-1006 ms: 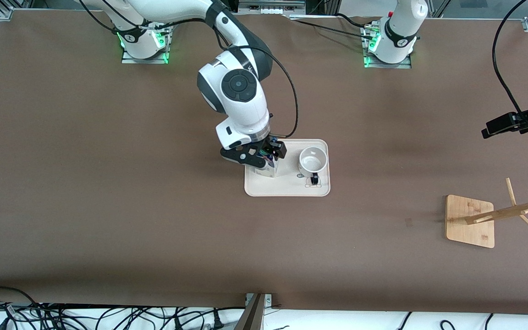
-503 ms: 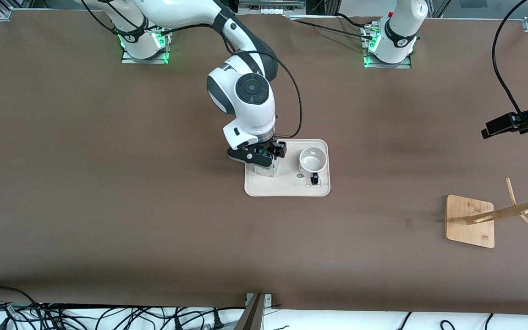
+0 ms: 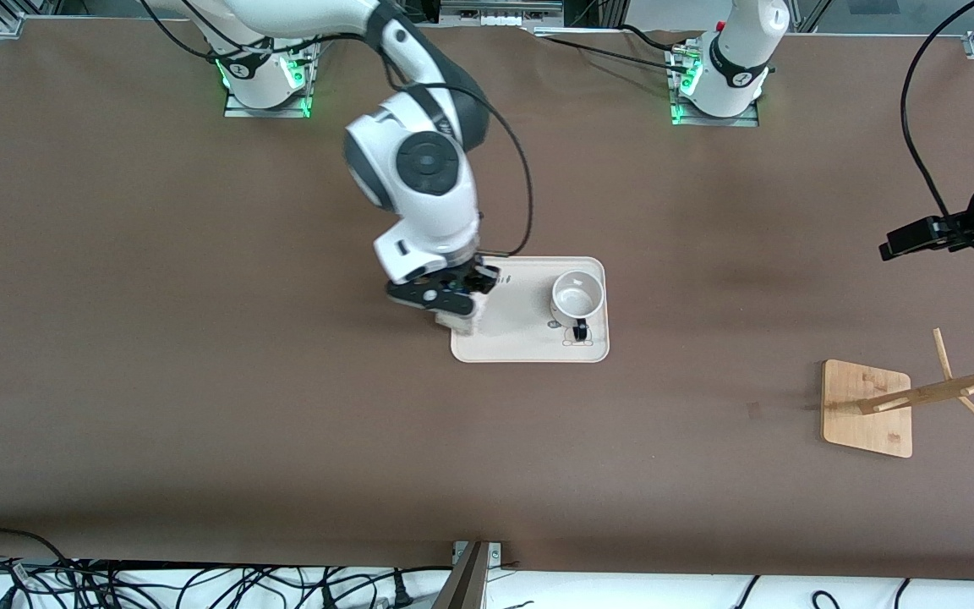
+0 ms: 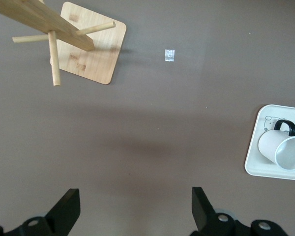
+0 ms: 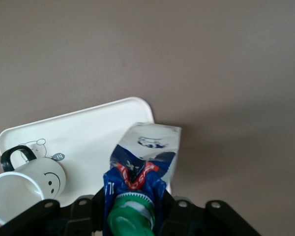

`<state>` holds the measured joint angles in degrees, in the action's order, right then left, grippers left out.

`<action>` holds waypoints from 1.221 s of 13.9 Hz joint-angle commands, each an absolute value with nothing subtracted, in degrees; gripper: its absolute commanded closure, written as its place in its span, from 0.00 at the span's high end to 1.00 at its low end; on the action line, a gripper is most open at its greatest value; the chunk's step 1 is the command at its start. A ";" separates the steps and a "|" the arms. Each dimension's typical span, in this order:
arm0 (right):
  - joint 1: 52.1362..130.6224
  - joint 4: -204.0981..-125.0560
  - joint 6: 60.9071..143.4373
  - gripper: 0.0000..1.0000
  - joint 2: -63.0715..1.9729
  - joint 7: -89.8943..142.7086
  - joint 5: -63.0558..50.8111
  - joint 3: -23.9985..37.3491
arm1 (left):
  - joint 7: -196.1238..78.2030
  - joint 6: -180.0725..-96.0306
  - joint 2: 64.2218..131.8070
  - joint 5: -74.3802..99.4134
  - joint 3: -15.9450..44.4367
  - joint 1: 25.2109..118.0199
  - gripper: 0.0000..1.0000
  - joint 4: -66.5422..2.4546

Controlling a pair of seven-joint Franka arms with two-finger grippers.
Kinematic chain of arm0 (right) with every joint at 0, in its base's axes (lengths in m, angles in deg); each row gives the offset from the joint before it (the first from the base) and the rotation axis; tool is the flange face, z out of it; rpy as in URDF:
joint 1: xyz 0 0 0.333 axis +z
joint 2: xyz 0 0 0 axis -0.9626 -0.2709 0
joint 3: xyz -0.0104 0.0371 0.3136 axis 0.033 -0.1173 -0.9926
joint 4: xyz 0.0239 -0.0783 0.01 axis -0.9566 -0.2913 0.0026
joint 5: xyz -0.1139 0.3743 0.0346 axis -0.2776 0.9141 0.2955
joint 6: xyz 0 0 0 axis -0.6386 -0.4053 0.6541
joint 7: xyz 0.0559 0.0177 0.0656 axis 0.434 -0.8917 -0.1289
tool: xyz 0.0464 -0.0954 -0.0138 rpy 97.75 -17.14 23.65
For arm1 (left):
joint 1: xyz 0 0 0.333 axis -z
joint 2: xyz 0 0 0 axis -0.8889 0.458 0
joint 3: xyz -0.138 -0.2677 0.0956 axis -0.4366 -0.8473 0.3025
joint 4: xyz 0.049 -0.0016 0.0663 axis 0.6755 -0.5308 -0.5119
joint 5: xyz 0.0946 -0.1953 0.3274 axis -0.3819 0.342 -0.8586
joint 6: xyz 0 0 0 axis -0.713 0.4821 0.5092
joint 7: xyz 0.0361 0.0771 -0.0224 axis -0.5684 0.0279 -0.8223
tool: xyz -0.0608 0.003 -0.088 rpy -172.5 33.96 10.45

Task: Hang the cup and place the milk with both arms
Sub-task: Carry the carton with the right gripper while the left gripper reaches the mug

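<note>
right wrist view shows the milk carton (image 5: 146, 162) clamped at its dark blue gabled top between the right gripper (image 5: 132, 209) fingers, with the round green screw cap (image 5: 132, 216) closest to the camera and the white lower part pointing down toward the table. the carton hangs tilted over the corner of the white tray (image 5: 83, 130), its base partly past the tray's rim and over the brown tabletop (image 5: 211, 73). in the front view the right gripper (image 3: 445, 294) covers most of the carton (image 3: 458, 321), which shows only as a pale block at the tray's edge toward the right arm's end of the table.

the cup (image 3: 577, 298) stands upright in the tray (image 3: 529, 347), toward the left arm's end of it, well apart from the carton, mouth up and black handle turned toward the front camera. the smiley face (image 5: 50, 179) on its side shows in the right wrist view. a small cartoon print (image 3: 577, 337) on the tray floor lies just beside the handle.

the left gripper (image 4: 132, 209) hangs high over bare tabletop with its fingers spread wide and nothing between them; that arm has just begun to move. the wooden mug tree (image 3: 927, 393) stands on its square bamboo base (image 3: 866, 408) toward the left arm's end, nearer the front camera than the tray. a small scrap of tape (image 4: 169, 55) lies on the table near that base.
</note>
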<state>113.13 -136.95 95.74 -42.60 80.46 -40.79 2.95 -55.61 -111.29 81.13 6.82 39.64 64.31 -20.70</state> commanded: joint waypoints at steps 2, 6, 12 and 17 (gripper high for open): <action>103.58 -138.06 85.01 0.17 -36.36 59.71 -37.52 3.42 | -56.29 -109.66 81.36 6.51 36.89 64.94 1.00 -19.34; 93.55 -142.36 82.79 0.18 -34.60 43.16 -34.98 3.51 | -55.68 -109.57 83.29 6.52 33.20 65.99 1.00 -19.69; 88.08 -157.71 91.46 0.21 -30.75 35.23 -34.62 3.86 | -56.29 -110.53 88.29 7.30 22.66 66.26 1.00 -19.52; 87.99 -168.20 100.62 0.34 -28.35 30.03 -34.53 6.67 | -56.46 -115.07 96.46 9.05 16.93 71.78 1.00 -19.43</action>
